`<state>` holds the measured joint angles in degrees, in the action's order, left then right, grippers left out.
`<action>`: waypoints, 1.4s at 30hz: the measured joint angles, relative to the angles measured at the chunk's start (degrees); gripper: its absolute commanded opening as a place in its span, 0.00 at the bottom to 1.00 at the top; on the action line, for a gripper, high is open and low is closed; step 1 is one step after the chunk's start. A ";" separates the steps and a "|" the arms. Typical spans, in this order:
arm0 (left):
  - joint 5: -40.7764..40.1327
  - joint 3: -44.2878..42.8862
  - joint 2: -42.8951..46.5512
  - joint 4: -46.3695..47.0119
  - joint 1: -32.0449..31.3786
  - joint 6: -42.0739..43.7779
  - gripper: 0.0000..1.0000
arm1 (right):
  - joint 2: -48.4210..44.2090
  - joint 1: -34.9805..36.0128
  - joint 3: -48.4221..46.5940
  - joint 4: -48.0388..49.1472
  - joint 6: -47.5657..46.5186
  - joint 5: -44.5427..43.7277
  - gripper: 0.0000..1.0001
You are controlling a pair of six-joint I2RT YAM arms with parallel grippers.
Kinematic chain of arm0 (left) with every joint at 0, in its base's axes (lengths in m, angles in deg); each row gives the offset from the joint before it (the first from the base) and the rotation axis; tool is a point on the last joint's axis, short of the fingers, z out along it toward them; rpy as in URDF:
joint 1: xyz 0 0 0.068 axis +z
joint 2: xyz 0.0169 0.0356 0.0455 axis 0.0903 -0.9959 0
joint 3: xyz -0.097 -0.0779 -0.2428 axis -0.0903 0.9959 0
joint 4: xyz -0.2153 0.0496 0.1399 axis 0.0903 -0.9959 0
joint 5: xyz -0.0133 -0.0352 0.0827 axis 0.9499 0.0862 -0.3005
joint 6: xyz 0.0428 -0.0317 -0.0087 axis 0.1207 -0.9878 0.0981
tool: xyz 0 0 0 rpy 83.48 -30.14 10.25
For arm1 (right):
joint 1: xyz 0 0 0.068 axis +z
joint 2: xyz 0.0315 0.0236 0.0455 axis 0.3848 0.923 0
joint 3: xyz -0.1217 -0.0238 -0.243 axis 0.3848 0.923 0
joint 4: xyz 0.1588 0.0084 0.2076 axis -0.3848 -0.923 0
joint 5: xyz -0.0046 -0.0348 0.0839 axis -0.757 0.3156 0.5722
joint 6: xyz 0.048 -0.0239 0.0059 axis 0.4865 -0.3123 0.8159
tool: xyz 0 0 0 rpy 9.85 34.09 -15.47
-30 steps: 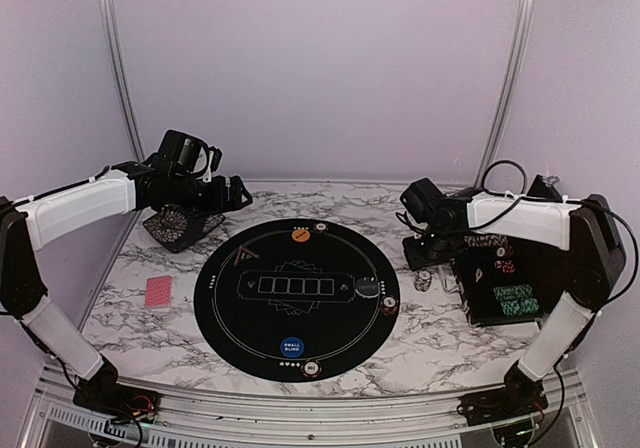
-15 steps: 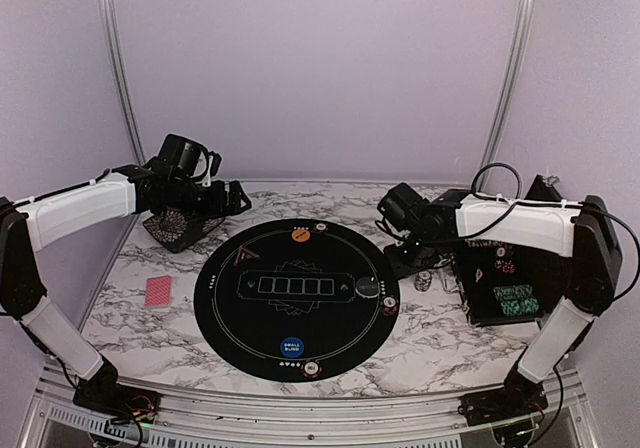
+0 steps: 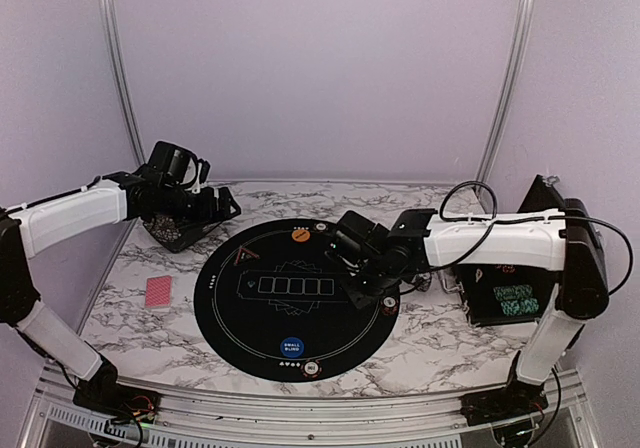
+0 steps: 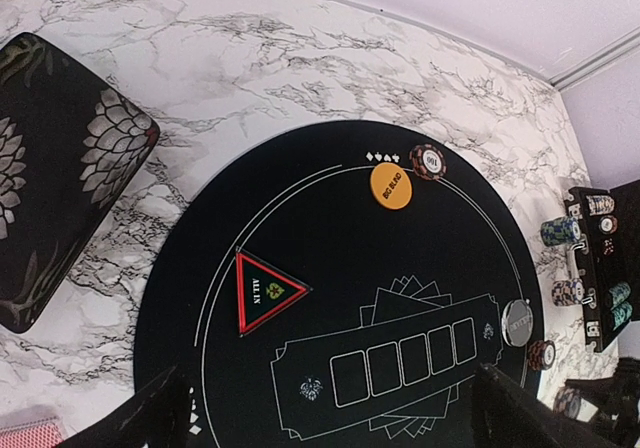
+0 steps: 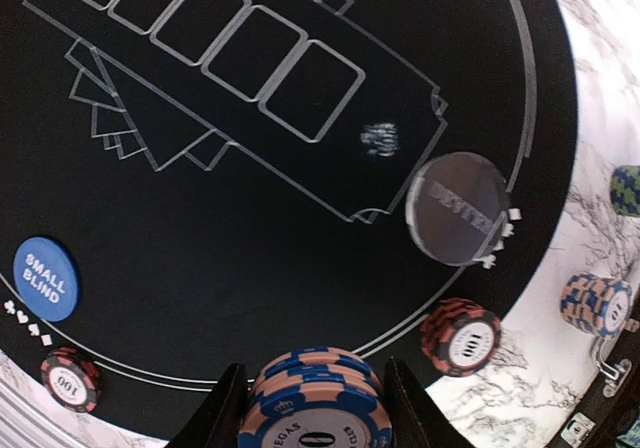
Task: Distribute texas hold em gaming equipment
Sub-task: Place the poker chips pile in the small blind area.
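Note:
My right gripper point(image 5: 315, 400) is shut on a short stack of blue-and-orange poker chips point(image 5: 318, 413), hanging over the right part of the round black mat point(image 3: 240, 318). On the mat lie a grey round button point(image 5: 458, 208), a red chip point(image 5: 462, 338), a blue SMALL BLIND button point(image 5: 44, 278) with a red chip point(image 5: 69, 378) beside it, an orange BIG BLIND button point(image 4: 391, 185) with a chip point(image 4: 430, 161), and a black triangular marker point(image 4: 262, 290). Red-backed playing cards point(image 3: 159, 292) lie left of the mat. My left gripper point(image 4: 335, 423) hovers open above the mat's far left.
The black chip case point(image 3: 510, 293) stands open at the right with chips inside. Two loose chip stacks point(image 5: 596, 303) sit on the marble between case and mat. A black patterned box point(image 4: 50, 168) lies at the back left, under the left arm.
My right arm has swung left from beside the chip case to over the mat's right side, carrying the chip stack. The left arm has drawn back slightly to the left.

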<state>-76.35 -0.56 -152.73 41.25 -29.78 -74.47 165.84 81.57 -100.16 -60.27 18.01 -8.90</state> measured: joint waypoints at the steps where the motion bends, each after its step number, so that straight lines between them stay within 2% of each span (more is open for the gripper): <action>1: -0.02 0.20 0.17 0.00 0.13 -0.02 0.99 | 1.14 1.29 -0.92 -0.15 0.00 -0.04 0.32; 11: 0.26 1.64 1.77 0.04 1.31 0.00 0.99 | 12.31 12.02 -11.76 0.11 -1.01 0.20 0.32; 18: 0.37 3.15 2.08 0.02 2.34 0.04 0.99 | 19.65 16.41 -18.91 0.24 -3.08 1.25 0.32; 28: 0.42 3.78 3.04 0.00 2.82 0.20 0.99 | 26.60 19.56 -25.64 0.72 -5.75 3.15 0.32; 42: 0.68 3.78 3.08 0.00 3.26 0.24 0.99 | 27.91 20.85 -25.86 1.79 -6.21 5.38 0.33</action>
<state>-75.67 3.22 -149.65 41.25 -26.53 -74.23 193.75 102.42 -126.02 -58.48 11.81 -3.52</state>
